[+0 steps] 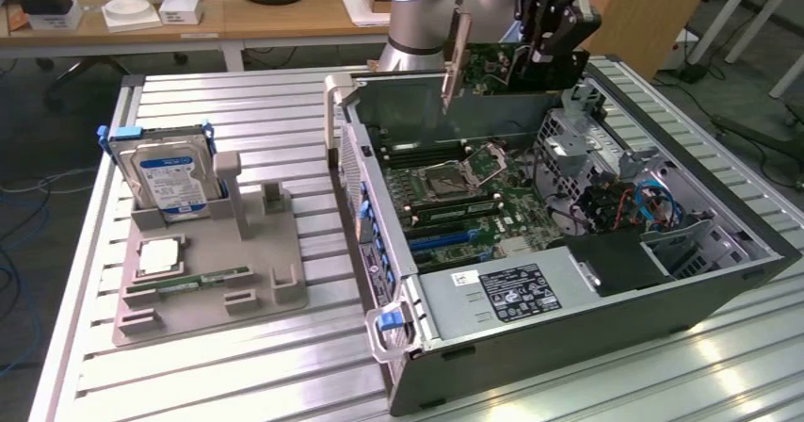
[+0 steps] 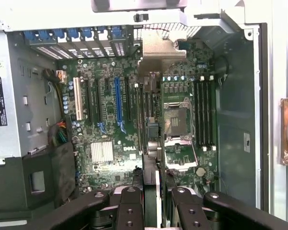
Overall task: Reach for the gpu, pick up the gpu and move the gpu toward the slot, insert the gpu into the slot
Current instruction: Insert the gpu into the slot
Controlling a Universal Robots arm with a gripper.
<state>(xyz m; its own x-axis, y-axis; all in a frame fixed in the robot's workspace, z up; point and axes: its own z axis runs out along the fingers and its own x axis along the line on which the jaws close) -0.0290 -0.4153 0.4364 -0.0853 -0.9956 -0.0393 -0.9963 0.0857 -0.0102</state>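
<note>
Exterior view, fingers (image 1: 566,34) clamped on the gpu (image 1: 484,72), card held upright on edge just below them, open computer case (image 1: 566,347) and its motherboard (image 1: 468,194) underneath the fingers.

Wooden desks (image 1: 289,22) are standing behind the ribbed metal table (image 1: 226,375), light is glaring off its slats, and cables (image 1: 15,281) are trailing over the grey floor (image 1: 38,130).

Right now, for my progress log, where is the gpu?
In the exterior view, the gpu is clamped in the claw, held upright above the far end of the open computer case.
</note>
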